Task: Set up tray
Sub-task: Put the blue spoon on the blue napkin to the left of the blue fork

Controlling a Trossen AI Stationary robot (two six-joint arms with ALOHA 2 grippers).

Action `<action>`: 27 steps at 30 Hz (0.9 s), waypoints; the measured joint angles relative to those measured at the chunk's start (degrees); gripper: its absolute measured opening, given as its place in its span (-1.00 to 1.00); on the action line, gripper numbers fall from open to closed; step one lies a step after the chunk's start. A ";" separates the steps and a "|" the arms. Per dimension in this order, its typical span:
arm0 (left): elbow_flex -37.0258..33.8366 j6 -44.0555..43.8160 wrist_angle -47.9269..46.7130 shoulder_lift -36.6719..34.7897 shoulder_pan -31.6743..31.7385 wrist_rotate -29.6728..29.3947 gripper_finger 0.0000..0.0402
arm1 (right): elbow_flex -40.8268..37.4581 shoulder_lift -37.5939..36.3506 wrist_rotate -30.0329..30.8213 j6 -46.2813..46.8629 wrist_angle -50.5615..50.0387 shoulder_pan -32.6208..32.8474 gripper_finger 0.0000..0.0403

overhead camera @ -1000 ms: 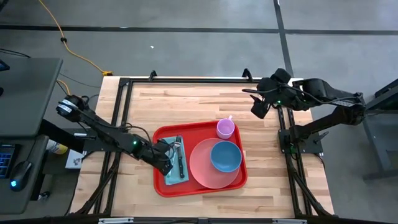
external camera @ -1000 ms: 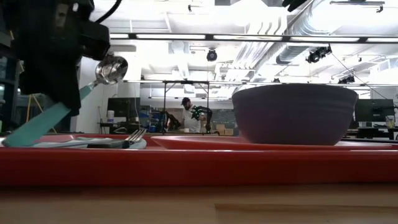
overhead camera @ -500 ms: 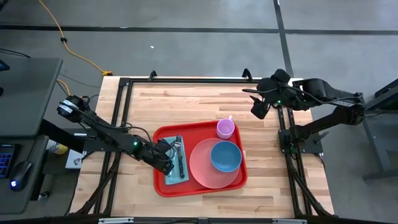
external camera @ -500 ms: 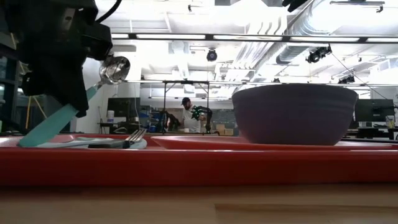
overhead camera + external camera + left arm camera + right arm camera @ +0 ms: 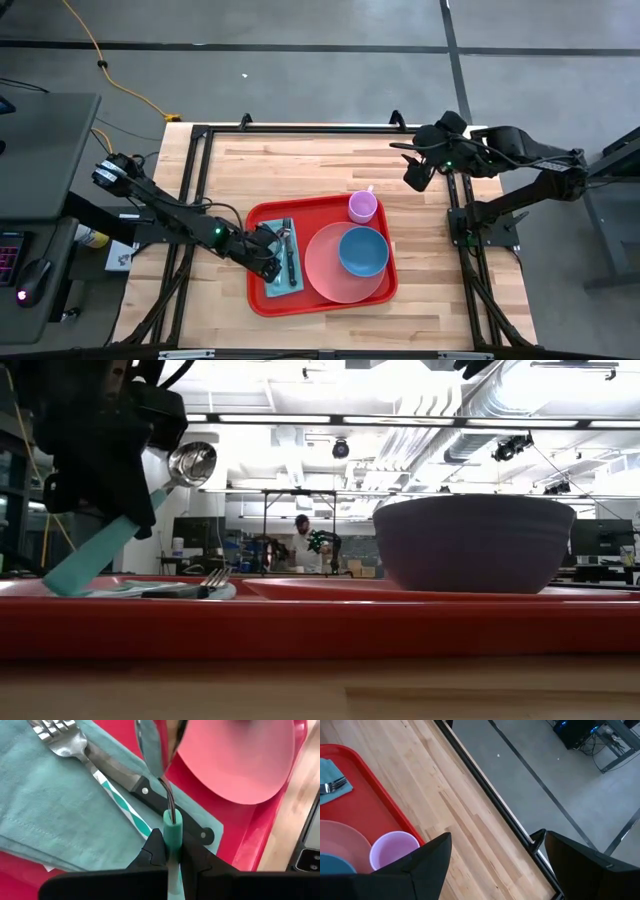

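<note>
From above, the red tray (image 5: 320, 258) lies near the middle of the wooden desk (image 5: 310, 165), carrying a teal napkin (image 5: 281, 268), a pink plate (image 5: 342, 266) with a blue bowl (image 5: 363, 250) on it, and a lilac cup (image 5: 363, 206). The left claw (image 5: 268, 250) sits over the napkin at the tray's left end; the right claw (image 5: 417, 172) hangs well apart near the desk's far right corner. At desk level, the left claw holds a spoon (image 5: 150, 495) tilted above the napkin. The left wrist view shows its fingers clamped on the spoon's teal handle, above a fork (image 5: 75, 751) and knife (image 5: 145, 792). The right wrist view shows its fingers (image 5: 427, 857) spread wide, gripping nothing.
</note>
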 joint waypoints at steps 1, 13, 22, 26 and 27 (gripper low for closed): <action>0.00 -0.02 -0.07 0.00 0.00 -0.38 -0.79 | 0.00 0.00 0.00 0.00 -0.02 0.00 0.48; 0.00 -0.02 -3.68 0.00 0.02 -1.58 -0.79 | 0.00 0.00 -0.33 0.00 -0.02 0.00 0.48; 0.00 -0.04 -2.46 0.00 0.02 -1.53 -0.79 | 0.00 0.00 -0.32 0.00 -0.02 0.00 0.48; 0.00 0.33 -1.09 0.00 0.02 -1.57 -0.79 | 0.00 0.00 -0.31 0.00 -0.02 -0.02 0.48; 0.00 0.64 -0.66 0.00 0.02 -1.57 -0.79 | 0.00 0.00 -0.29 0.00 0.00 0.00 0.48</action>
